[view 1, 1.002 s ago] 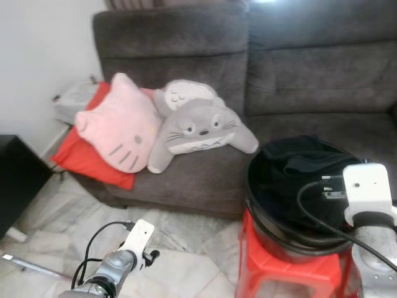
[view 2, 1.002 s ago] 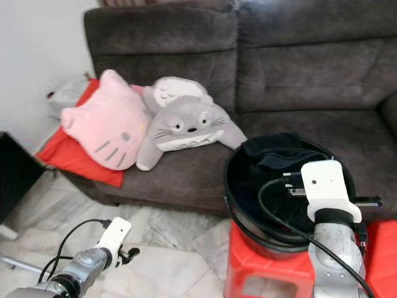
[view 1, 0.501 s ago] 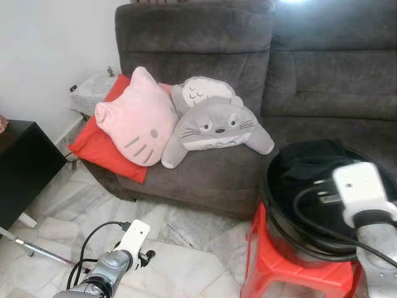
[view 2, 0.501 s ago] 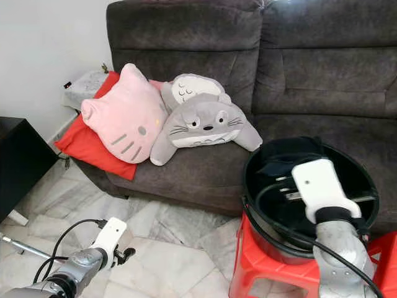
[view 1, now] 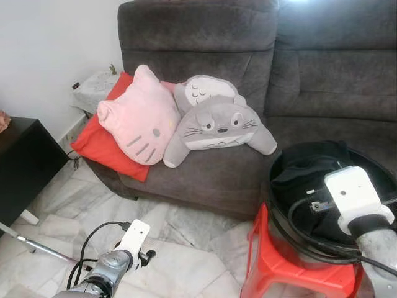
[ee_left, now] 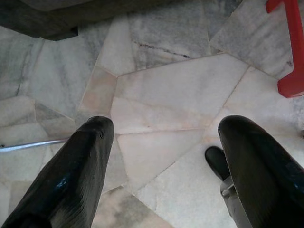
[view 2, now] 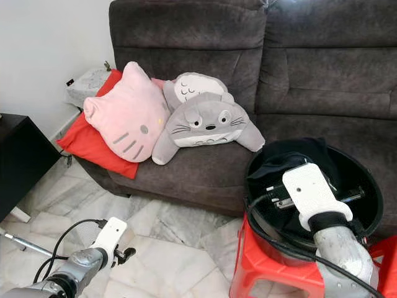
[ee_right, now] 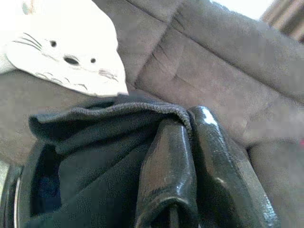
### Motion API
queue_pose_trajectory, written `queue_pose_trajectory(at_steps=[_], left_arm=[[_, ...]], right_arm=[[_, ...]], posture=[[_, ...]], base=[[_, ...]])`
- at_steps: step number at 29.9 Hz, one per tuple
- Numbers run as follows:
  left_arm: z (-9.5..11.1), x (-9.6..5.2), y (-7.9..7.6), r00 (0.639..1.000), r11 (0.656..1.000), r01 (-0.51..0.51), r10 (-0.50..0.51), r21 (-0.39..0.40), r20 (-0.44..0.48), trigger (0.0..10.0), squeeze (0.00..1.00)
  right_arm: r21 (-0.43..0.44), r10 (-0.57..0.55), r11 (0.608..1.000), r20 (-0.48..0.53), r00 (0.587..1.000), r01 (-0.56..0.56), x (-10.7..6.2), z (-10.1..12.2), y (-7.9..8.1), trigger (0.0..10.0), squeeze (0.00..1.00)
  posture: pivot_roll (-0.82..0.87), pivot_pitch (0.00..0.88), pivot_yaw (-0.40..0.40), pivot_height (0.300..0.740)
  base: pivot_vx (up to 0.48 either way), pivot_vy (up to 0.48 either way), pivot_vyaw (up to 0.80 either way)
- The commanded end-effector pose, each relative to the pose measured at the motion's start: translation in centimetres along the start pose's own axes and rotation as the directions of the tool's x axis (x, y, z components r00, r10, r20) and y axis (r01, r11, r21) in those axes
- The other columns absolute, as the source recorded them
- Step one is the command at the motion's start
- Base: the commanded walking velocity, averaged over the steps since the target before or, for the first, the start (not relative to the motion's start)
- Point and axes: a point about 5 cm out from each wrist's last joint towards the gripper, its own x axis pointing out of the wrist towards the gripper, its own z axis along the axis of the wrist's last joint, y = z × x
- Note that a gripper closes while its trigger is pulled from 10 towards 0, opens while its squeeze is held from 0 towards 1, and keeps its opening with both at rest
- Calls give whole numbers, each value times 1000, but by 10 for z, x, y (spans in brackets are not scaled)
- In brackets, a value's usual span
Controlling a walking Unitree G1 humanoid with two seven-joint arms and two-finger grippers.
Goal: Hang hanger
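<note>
A black tub [view 1: 271, 186] stands on a red stool [view 1: 273, 267] in front of the sofa, with a dark garment [view 1: 310, 164] bunched inside it. My right arm's white wrist block [view 1: 353, 198] hangs over the tub. In the right wrist view my right gripper [ee_right: 190, 118] is shut, pinching a folded edge of the dark garment [ee_right: 95, 137] at its tips. My left gripper [ee_left: 166, 126] is open and holds nothing, low over the marble floor at the lower left. I see no hanger.
A dark grey sofa [view 1: 205, 174] holds a pink cat cushion [view 1: 139, 118], a grey plush [view 1: 217, 124] and a red cushion [view 1: 99, 143]. A black cabinet [view 1: 25, 161] stands at the left. A thin metal rod [view 1: 31, 245] lies on the floor near my left arm.
The camera has swung, shifting the whole scene to the right. My right wrist sits a little lower over the tub. The left arm looks unmoved.
</note>
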Motion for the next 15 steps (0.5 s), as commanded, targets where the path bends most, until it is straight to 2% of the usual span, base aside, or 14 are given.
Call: queue_pose_trajectory(at_steps=[1, 6, 13, 14, 15], left_arm=[[-3, -1, 4, 1000, 1000, -9, 9, -1, -12, 10000, 0], [-3, -1, 5, 1000, 1000, -9, 9, 0, -13, 10000, 0], [-3, -1, 5, 1000, 1000, -11, 11, 0, -12, 10000, 0], [-3, -1, 5, 1000, 1000, -11, 11, -1, -12, 10000, 0], [-3, -1, 5, 1000, 1000, -11, 11, -1, -13, 10000, 0]], right_arm=[[31, -63, 998, -16, 998, 63, -12, 0, 4, 0, 0], [63, -124, 990, -21, 992, 125, -19, -2, 7, 0, 0], [76, -173, 982, 7, 985, 172, -19, -6, 9, 0, 0], [84, -172, 981, -5, 985, 172, -20, -9, 11, 1373, 0], [98, -172, 980, -18, 985, 173, -20, -12, 12, 1373, 0]], posture=[[-288, 0, 131, 740], [-288, 0, 131, 740], [-285, 0, 129, 740], [-285, 0, 129, 740], [-285, 0, 129, 740]], base=[[0, 0, 0], [0, 0, 0], [0, 0, 0], [0, 0, 0], [0, 0, 0]])
